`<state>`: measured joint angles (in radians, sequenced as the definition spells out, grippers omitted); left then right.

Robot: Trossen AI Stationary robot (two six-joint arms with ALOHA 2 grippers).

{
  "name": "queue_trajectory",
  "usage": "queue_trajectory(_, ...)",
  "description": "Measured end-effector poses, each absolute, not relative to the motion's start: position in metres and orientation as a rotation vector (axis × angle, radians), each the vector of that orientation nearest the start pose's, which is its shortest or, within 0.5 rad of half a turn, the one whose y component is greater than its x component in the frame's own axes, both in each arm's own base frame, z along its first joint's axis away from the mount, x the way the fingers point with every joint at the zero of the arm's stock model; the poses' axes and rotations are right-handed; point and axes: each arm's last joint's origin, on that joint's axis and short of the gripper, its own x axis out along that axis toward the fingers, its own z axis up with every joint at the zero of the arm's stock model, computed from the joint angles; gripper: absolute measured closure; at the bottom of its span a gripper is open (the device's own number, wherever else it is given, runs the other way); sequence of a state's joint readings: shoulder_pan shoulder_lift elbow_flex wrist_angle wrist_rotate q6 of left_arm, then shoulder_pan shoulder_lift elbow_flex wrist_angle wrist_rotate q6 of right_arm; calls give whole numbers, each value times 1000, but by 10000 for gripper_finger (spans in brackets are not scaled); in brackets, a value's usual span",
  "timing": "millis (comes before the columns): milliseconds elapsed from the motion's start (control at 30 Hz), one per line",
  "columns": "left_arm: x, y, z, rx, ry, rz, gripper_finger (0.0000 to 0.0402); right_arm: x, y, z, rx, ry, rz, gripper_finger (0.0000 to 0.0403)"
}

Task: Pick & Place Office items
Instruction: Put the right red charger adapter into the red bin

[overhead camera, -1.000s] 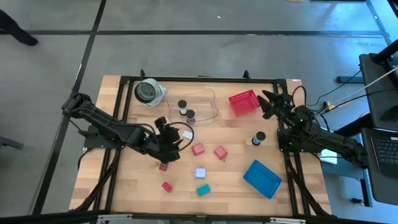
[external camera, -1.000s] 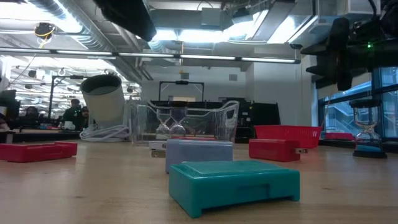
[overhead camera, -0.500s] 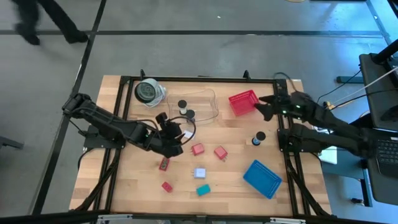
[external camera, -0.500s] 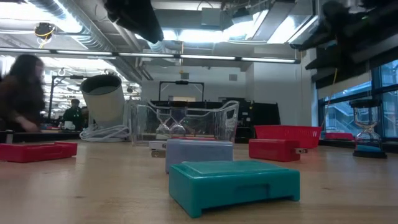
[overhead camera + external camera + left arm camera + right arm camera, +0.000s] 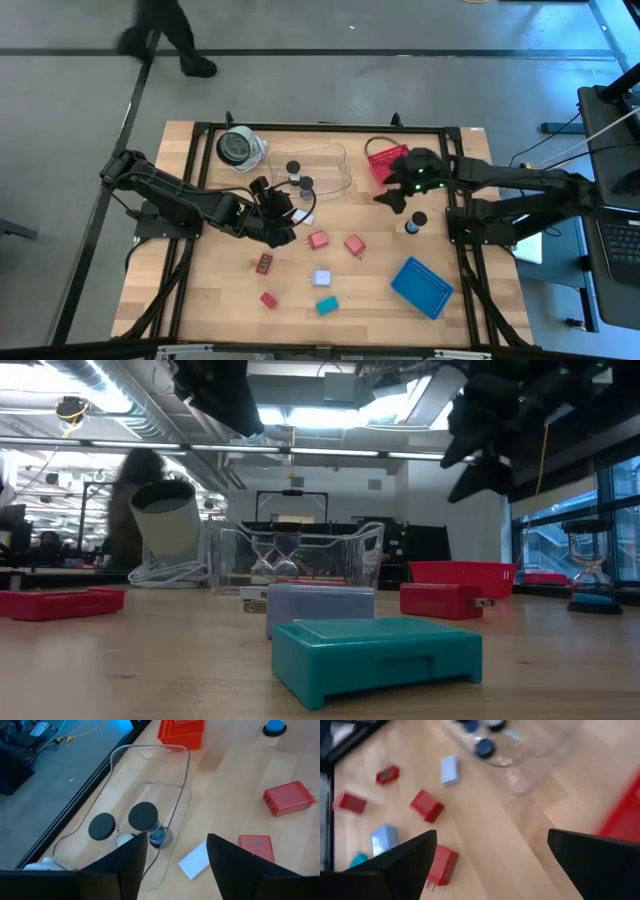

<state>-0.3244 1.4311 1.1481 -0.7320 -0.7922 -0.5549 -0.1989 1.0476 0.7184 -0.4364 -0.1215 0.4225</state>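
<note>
Where the clear tray (image 5: 318,168) sits near the table's far edge in the high view, the left gripper (image 5: 283,212) is seen just beside its near corner, next to a white piece (image 5: 303,216). Two black-capped cylinders (image 5: 300,176) stand inside the tray. The right gripper (image 5: 392,197) hangs at the near side of the red mesh basket (image 5: 384,162). Nearer than the tray lie two red blocks (image 5: 337,242), a pale-blue block (image 5: 321,278), a teal block (image 5: 327,305) and two smaller red pieces (image 5: 266,281).

In the low view, the teal block (image 5: 376,656) lies in front of the tray (image 5: 295,559).

In the left wrist view, the fingers (image 5: 131,857) are spread and hold nothing, the tray (image 5: 165,795) lying just past them.

In the right wrist view, the fingers (image 5: 407,857) are parted wide and empty above the red blocks (image 5: 427,805).
</note>
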Motion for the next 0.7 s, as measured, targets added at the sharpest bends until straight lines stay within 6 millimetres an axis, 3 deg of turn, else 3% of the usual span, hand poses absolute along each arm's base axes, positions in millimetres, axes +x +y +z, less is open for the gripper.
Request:
queue_trajectory(233,271,-72,278,50,732,636,206,254,-6,229,393,796,-105,35)
queue_trajectory(533,264,-69,274,106,807,647,213,287,44,198,110,940,27,28)
queue_trajectory(600,263,-69,274,113,816,649,215,293,49,195,155,941,-56,28)
queue_trajectory(700,262,-69,273,116,839,639,217,301,52,190,387,932,-238,27)
